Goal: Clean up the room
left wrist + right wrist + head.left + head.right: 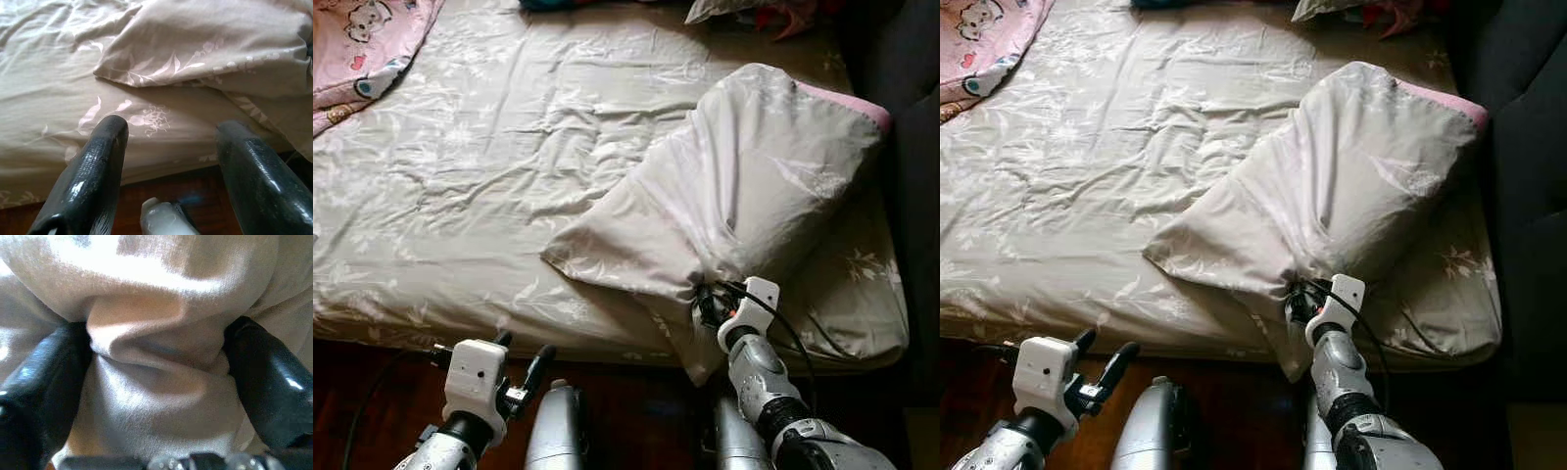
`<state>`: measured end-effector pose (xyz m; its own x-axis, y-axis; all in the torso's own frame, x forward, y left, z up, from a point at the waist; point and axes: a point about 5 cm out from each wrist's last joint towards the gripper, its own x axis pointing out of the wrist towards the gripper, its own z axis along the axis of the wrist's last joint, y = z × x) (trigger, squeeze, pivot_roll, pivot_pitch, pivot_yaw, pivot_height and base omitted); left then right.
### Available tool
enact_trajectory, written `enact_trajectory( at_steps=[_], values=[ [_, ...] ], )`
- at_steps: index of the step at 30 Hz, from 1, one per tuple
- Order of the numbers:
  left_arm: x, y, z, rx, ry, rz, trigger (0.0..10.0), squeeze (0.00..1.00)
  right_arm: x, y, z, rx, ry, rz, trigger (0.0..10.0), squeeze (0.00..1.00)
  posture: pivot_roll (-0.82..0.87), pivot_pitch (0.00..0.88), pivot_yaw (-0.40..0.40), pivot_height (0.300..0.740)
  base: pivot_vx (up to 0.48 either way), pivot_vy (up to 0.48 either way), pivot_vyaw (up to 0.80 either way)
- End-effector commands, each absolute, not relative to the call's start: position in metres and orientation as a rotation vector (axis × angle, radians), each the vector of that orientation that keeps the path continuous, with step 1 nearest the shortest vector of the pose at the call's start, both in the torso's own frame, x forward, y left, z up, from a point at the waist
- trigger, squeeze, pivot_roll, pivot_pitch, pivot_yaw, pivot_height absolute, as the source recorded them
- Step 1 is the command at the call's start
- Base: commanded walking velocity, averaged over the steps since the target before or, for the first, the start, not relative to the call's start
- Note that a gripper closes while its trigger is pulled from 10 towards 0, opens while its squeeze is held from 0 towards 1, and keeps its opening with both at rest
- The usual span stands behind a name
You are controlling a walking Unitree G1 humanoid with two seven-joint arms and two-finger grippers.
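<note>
The pillow (764, 166) in its beige floral pillowcase (156, 362) is lying on the bed (489, 176), just beyond the right pincer (707, 302), which is clenching a bunched fold of that case at the near edge; the right wrist view is showing cloth squeezed between both fingers (44, 382). The left pincer (524, 367) is hanging released before the bed's edge. A pink cartoon blanket (362, 44) is lying far off to its left.

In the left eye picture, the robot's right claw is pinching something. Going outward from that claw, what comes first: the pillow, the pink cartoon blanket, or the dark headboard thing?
From the right gripper:
1. Pillow: its pinched cloth sits between the fingers.
2. Dark headboard: by the bed's right side, farther up.
3. Pink cartoon blanket: far top-left corner of the bed.
</note>
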<state>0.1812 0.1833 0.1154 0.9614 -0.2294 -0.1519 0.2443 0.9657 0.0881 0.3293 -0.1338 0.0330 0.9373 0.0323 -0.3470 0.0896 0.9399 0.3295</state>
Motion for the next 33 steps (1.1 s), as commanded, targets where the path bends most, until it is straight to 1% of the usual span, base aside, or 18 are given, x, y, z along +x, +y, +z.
enact_trajectory(
  at_steps=[1,19,33],
  values=[
    [0.176,0.185,0.116,0.104,0.157,-0.232,10.0,0.00,0.316,-0.117,0.016,0.338,0.446,0.024,0.0,0.00,0.18,0.421,0.123,0.650,0.000,0.000,0.00],
    [0.178,0.180,0.114,0.089,0.167,-0.233,10.0,0.00,0.311,-0.116,0.011,0.304,0.466,0.045,0.0,0.00,0.16,0.418,0.110,0.650,0.000,0.000,0.00],
    [0.179,0.177,0.112,0.078,0.165,-0.230,10.0,0.00,0.306,-0.114,0.005,0.319,0.489,0.033,0.0,0.00,0.15,0.413,0.103,0.650,0.000,0.000,0.00]
  ],
)
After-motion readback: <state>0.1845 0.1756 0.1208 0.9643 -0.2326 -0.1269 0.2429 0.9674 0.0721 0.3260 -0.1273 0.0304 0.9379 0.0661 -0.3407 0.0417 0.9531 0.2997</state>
